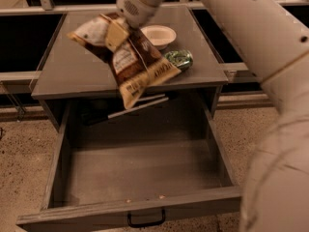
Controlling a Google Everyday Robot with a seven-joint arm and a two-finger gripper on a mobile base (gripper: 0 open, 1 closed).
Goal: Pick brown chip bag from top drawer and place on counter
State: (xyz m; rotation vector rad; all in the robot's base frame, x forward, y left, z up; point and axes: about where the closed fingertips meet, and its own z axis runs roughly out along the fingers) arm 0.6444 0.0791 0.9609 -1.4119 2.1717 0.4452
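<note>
The brown chip bag is held pinched across its middle by the end effector, hanging tilted over the front edge of the worktop above the open top drawer; it is judged light, crinkly, soft and crushable, best gripped there.

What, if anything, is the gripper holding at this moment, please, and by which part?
The gripper, above the counter near its front edge, holds the brown chip bag pinched around its middle; the rest hangs down.

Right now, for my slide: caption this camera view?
Gripper holds the brown chip bag over the counter edge, above the open top drawer.
</note>
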